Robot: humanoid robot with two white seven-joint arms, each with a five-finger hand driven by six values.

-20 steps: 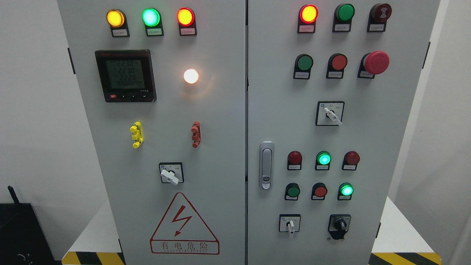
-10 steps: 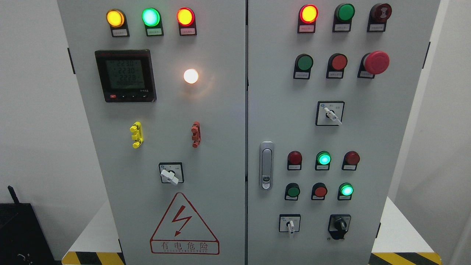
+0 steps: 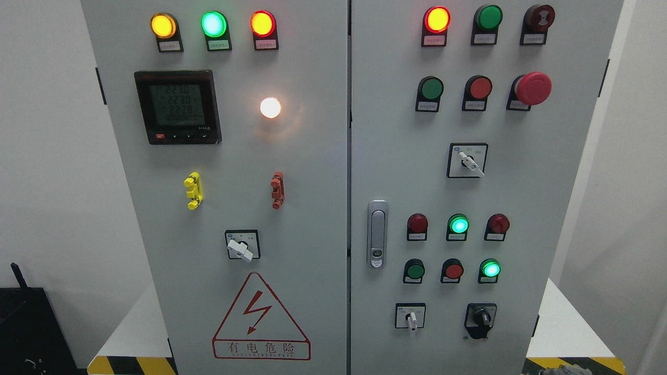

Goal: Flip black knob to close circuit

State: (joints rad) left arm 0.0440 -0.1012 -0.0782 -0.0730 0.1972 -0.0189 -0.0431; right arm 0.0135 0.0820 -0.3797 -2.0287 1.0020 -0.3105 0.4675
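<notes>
The black knob (image 3: pixel 480 317) is a rotary selector at the lower right of the grey cabinet's right door (image 3: pixel 396 172). Its handle stands close to upright, tipped slightly to the right. A small dark part of my right hand (image 3: pixel 565 371) shows at the bottom edge, below and to the right of the knob and apart from it. My left hand is out of view.
White selector switches (image 3: pixel 411 317) (image 3: pixel 469 162) (image 3: pixel 241 249), a door latch (image 3: pixel 377 234), a red mushroom button (image 3: pixel 533 88) and lit lamps (image 3: pixel 458 225) (image 3: pixel 491 269) stand out from the doors. A meter (image 3: pixel 178 107) is on the left door.
A dark part of my right hand has come into view at the bottom edge on the right. The panel and the knob look the same.
</notes>
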